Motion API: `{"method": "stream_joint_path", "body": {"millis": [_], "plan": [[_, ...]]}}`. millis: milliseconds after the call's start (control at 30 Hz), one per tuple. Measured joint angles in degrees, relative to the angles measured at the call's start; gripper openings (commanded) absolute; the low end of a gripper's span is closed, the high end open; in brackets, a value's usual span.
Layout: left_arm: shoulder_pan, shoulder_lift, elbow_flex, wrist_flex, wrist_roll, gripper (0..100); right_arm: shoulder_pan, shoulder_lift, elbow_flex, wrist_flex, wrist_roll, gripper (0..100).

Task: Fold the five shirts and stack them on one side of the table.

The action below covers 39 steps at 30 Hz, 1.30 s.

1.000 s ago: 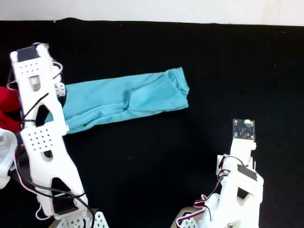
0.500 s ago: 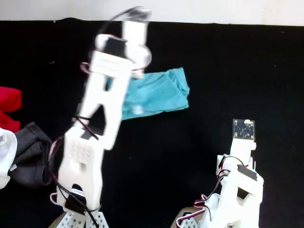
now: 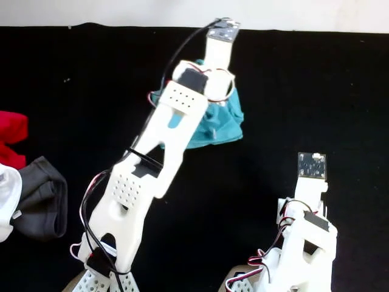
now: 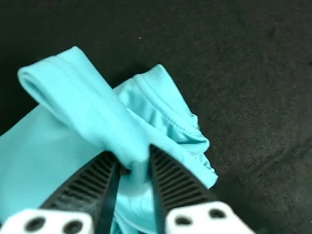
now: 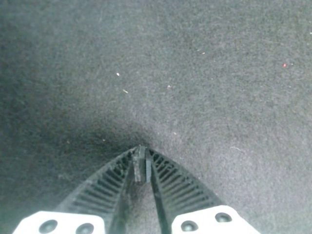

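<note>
High cam: fixed overhead, looks down over whole desk (image 3: 316, 91). Wrist cams: v. close to desk, looking past own jaws. Left wrist & high share teal shirt (image 4: 58, 126).

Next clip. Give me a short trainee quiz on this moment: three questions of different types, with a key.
1. True or false: the left gripper is shut on the teal shirt.
2. Fill in: at the table edge lie a dark shirt, a white shirt and a ___ shirt.
3. The right gripper holds: A) the dark shirt, B) nothing, C) the white shirt.
Key: 1 true; 2 red shirt; 3 B.
</note>
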Motion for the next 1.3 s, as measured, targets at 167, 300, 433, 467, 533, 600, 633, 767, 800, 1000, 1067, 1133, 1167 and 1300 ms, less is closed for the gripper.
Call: {"method": "stream_joint_path", "body": {"millis": [167, 300, 433, 467, 533, 600, 633, 767, 800, 1000, 1067, 1133, 1167, 1300], "plan": [[0.18, 0.00, -1.32, 0.09, 1.85, 19, 0.00, 0.00, 0.00, 0.00, 0.00, 0.6], [-2.02, 0.00, -9.05, 6.33, 2.20, 12, 0.00, 0.00, 0.00, 0.00, 0.00, 0.6], [-4.75, -0.09, -12.13, 13.01, 2.20, 2, 0.00, 0.00, 0.00, 0.00, 0.00, 0.6], [-4.92, -0.09, -11.52, 13.63, 2.20, 3, 0.00, 0.00, 0.00, 0.00, 0.00, 0.6], [-4.92, -0.09, -8.70, 14.15, 2.37, 3, 0.00, 0.00, 0.00, 0.00, 0.00, 0.6], [-3.69, -0.09, -5.36, 14.15, 2.55, 3, 0.00, 0.00, 0.00, 0.00, 0.00, 0.6], [-2.64, -0.09, -3.52, 14.07, 2.64, 3, 0.00, 0.00, 0.00, 0.00, 0.00, 0.6], [3.78, -0.09, 3.87, 10.02, 2.64, 3, 0.00, 0.00, 0.00, 0.00, 0.00, 0.6], [5.45, -0.09, 6.15, 8.35, 2.64, 3, 0.00, 0.00, 0.00, 0.00, 0.00, 0.6], [10.81, 0.00, 13.80, 0.26, 2.46, 3, 0.00, 0.00, 0.09, -0.18, 0.00, 0.6], [10.99, -0.09, 13.98, -0.35, 2.64, 3, 0.00, 0.00, 0.09, -0.18, 0.00, 0.6], [10.90, 0.00, 13.36, -0.26, 2.64, 3, 0.00, 0.00, 0.09, -0.18, 0.00, 0.6], [10.90, 0.00, 12.22, 0.44, 2.64, 3, 0.00, 0.00, 0.09, -0.18, 0.00, 0.6], [10.81, 0.00, 1.85, 7.82, 2.64, 3, 0.00, 0.00, 0.09, -0.18, 0.00, 0.6]]}}
